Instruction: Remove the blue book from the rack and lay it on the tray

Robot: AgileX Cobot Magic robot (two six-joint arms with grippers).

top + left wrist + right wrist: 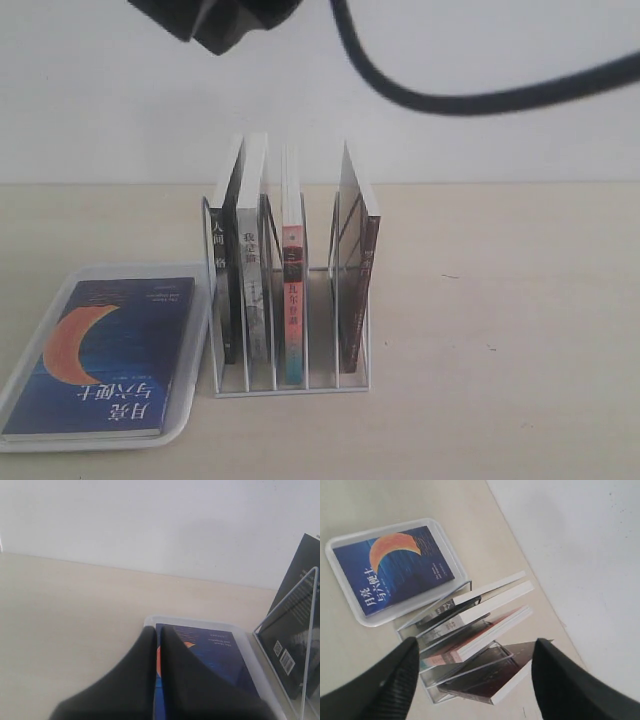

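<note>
Item 1, your blue book [105, 355]: lies flat and cover up inside the tray [197, 380], with its orange crescent and white characters showing. Nothing grips it.
Item 2, the tray: sits on the pale table [500, 330], just beside the rack [290, 388], on the rack's left in the exterior view.
Item 3, the rack: upright, with four other books on edge. Three sit together on the tray side, and a dark maroon book [355, 270] stands in the end slot away from the tray.
Item 4, your left gripper [156, 634]: fingers drawn together with only a sliver between them, holding nothing, held level and pointing toward the blue book.
Item 5, your right gripper [476, 642]: fingers spread wide and empty, high over the rack, looking down on the tops of the books
</note>
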